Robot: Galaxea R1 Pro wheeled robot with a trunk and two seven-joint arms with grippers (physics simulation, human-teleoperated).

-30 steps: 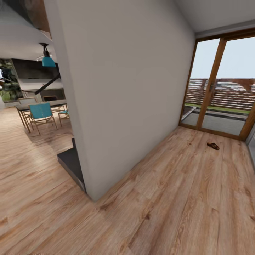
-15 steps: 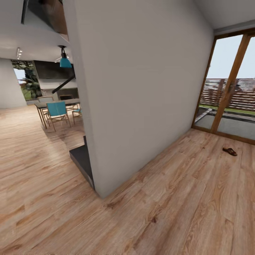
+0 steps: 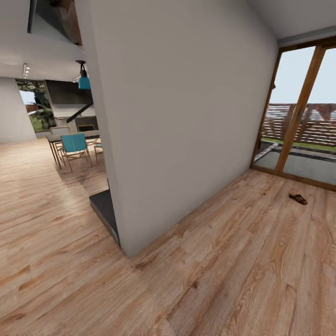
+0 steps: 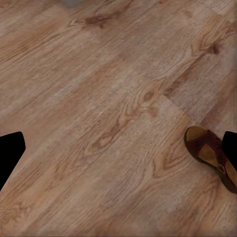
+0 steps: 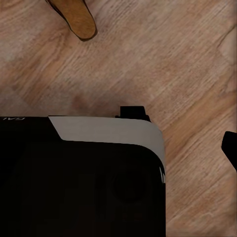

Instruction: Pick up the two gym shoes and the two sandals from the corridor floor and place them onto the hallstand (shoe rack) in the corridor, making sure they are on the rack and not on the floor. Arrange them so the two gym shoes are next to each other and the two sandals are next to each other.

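One brown sandal [image 3: 297,199] lies on the wood-plank corridor floor [image 3: 233,270] far off at the right, near the glass doors. In the left wrist view another brown sandal [image 4: 212,157] with a tan insole lies flat on the planks. My left gripper [image 4: 118,153] hangs open above the floor, and the sandal is beside one black fingertip [image 4: 230,148], not between the two. The right wrist view catches a tan sandal end [image 5: 76,17] on the floor. My right gripper [image 5: 118,148] looks open, with one fingertip [image 5: 230,145] at the frame edge. Gym shoes and hallstand are out of view.
A tall white partition wall [image 3: 177,116] stands straight ahead, its corner close in front, with a dark low ledge [image 3: 103,207] at its left foot. Wood-framed glass doors [image 3: 298,116] close the corridor's right end. A dining table with blue chairs [image 3: 74,144] stands far left. My black base [image 5: 84,182] is below the right wrist.
The head view swung left, then slightly back right, so the whole picture shifted. The far sandal itself has stayed where it lay on the floor.
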